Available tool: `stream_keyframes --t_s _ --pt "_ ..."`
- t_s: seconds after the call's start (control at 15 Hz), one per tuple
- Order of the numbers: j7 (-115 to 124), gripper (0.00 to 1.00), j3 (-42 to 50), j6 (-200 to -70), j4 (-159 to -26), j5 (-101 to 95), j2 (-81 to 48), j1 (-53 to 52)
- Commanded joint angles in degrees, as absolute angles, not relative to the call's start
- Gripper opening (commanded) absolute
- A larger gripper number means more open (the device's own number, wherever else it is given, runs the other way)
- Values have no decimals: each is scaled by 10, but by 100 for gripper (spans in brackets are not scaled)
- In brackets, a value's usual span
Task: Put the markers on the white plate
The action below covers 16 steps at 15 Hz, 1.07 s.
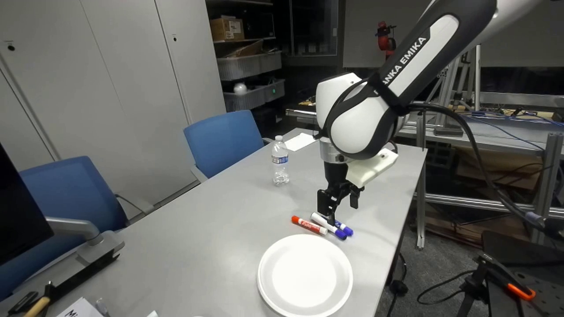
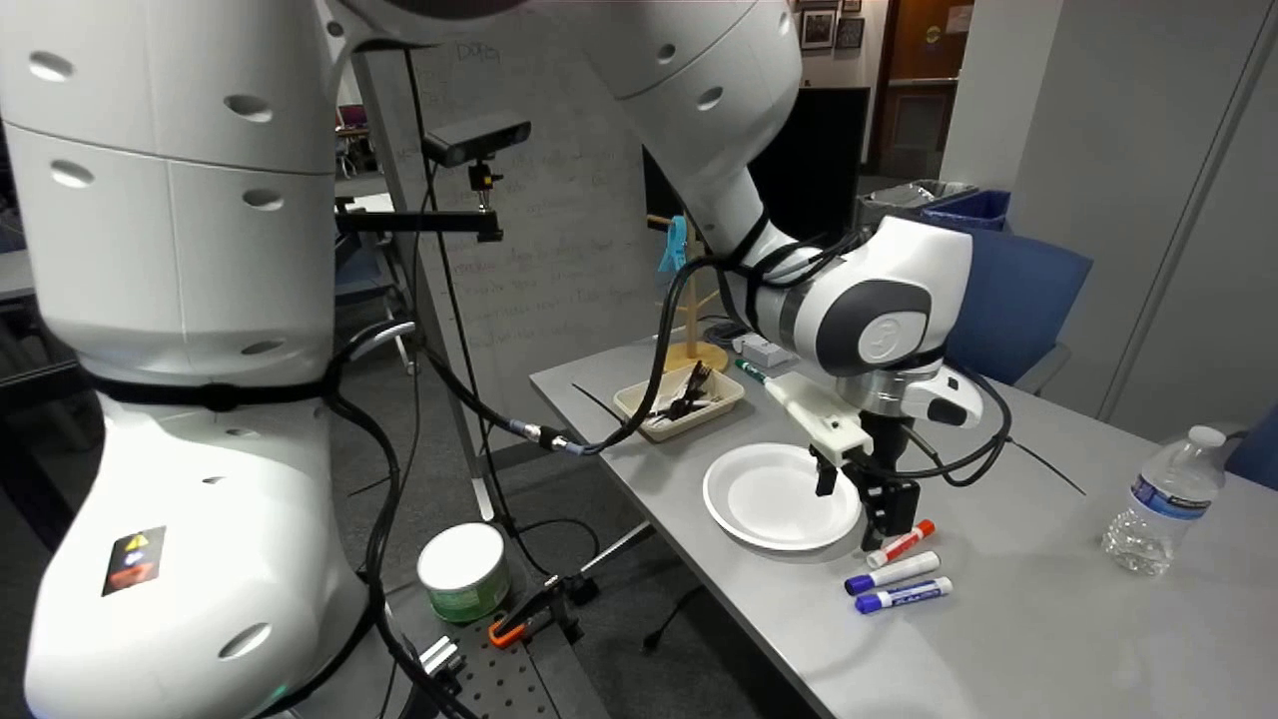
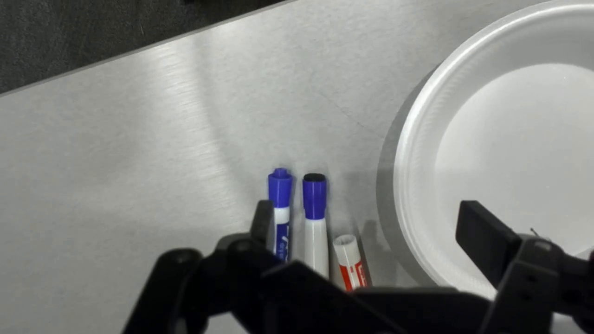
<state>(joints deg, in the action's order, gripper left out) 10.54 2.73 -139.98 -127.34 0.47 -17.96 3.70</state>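
Note:
Three markers lie side by side on the grey table: a red-and-white marker [image 1: 309, 225], a white marker with a blue cap [image 2: 907, 570] and a blue-labelled marker with a blue cap [image 2: 917, 594]. In the wrist view the red-and-white marker [image 3: 351, 264], white marker [image 3: 316, 241] and blue-labelled marker [image 3: 280, 192] are partly hidden by the gripper. The white plate [image 1: 304, 275] lies beside them, with nothing on it; it also shows in the wrist view [image 3: 506, 139]. My gripper [image 3: 371, 227] is open and empty above the markers, one finger over the blue-labelled marker, the other over the plate.
A water bottle [image 1: 280, 163] stands farther along the table [image 1: 211, 229]. A beige tray [image 2: 727, 403] with dark utensils, a green marker [image 2: 751, 370] and a wooden stand [image 2: 696, 355] are beyond the plate. The table's edge [image 3: 153, 48] runs close to the markers.

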Motion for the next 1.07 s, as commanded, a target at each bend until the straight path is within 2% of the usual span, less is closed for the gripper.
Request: stream_keyframes --t_s 0.0,1.0 --pt "86 100 31 -1416 -1240 20 -225 39" --pt "88 100 36 -1411 -1130 31 -336 54"
